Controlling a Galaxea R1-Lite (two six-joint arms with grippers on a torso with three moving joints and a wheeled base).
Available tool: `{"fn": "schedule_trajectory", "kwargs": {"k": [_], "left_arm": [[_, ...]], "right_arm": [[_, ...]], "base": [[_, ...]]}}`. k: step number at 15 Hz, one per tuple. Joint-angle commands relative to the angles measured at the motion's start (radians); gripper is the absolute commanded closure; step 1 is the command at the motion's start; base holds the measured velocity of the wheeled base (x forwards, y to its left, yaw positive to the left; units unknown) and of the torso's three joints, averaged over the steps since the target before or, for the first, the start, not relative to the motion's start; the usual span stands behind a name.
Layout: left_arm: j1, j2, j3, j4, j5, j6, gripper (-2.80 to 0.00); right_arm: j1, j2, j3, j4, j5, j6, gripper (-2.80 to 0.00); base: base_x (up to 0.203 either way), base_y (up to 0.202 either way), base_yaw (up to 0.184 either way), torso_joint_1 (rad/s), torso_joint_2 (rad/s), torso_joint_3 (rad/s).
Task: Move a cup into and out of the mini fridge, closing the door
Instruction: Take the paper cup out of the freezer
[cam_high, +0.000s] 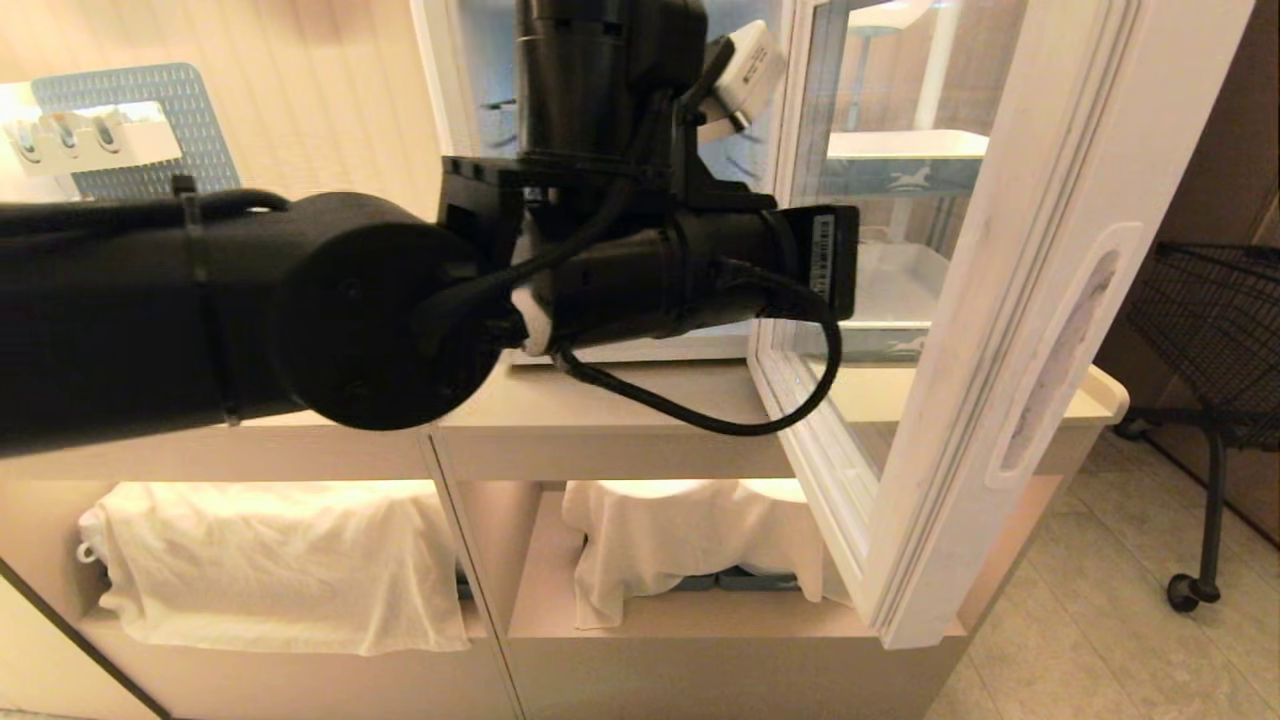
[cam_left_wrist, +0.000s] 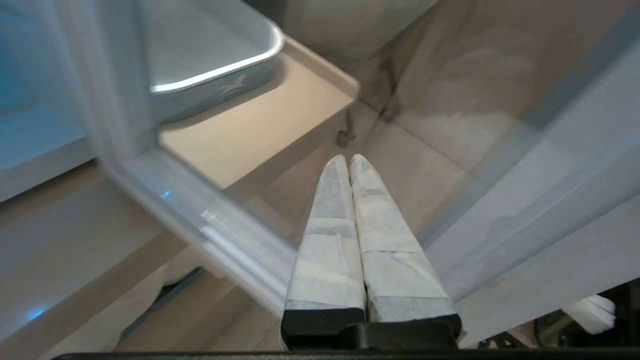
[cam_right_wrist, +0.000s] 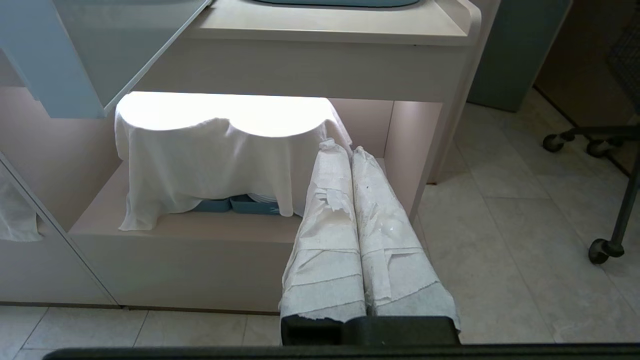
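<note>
The mini fridge (cam_high: 447, 90) stands at the back of the counter, largely hidden by my black left arm (cam_high: 330, 310). Its door (cam_high: 1000, 330) is swung wide open toward the right, its glass pane (cam_high: 880, 200) at a slant to me. In the left wrist view my left gripper (cam_left_wrist: 348, 159) is shut with nothing in it, its taped fingers (cam_left_wrist: 330, 240) pointing at the inner side of the door pane (cam_left_wrist: 450, 125), between the door's frame bars (cam_left_wrist: 210, 220). My right gripper (cam_right_wrist: 347, 145) hangs shut and empty, low in front of the counter's lower shelf. The cup is out of view.
Through the glass a blue-sided tray (cam_high: 890, 160) rests on the counter (cam_high: 620, 400). White cloths (cam_high: 270, 560) (cam_high: 690, 540) cover things on the lower shelves. A black wire cart (cam_high: 1210, 340) stands on the tiled floor at the right. A blue perforated board (cam_high: 140, 120) leans at the back left.
</note>
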Motion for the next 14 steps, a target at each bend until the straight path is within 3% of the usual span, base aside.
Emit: {"fn": "schedule_trajectory", "kwargs": {"k": [1, 7, 9, 11, 14], "left_arm": [[-0.037, 0.074, -0.061, 0.000, 0.001, 0.000, 0.00], [-0.109, 0.134, -0.191, 0.008, 0.001, -0.021, 0.00], [-0.126, 0.136, -0.179, 0.008, 0.005, -0.017, 0.00], [-0.092, 0.112, -0.168, 0.011, 0.043, 0.030, 0.00], [0.047, 0.016, -0.132, 0.072, 0.063, 0.116, 0.00]], "right_arm": [[0.000, 0.000, 0.000, 0.000, 0.000, -0.001, 0.00], [0.000, 0.000, 0.000, 0.000, 0.000, -0.001, 0.00], [0.000, 0.000, 0.000, 0.000, 0.000, -0.001, 0.00], [0.000, 0.000, 0.000, 0.000, 0.000, -0.001, 0.00], [0.000, 0.000, 0.000, 0.000, 0.000, -0.001, 0.00]], "base": [[0.000, 0.000, 0.000, 0.000, 0.00, 0.000], [0.000, 0.000, 0.000, 0.000, 0.00, 0.000], [0.000, 0.000, 0.000, 0.000, 0.00, 0.000], [0.000, 0.000, 0.000, 0.000, 0.00, 0.000], [0.000, 0.000, 0.000, 0.000, 0.00, 0.000]]}}
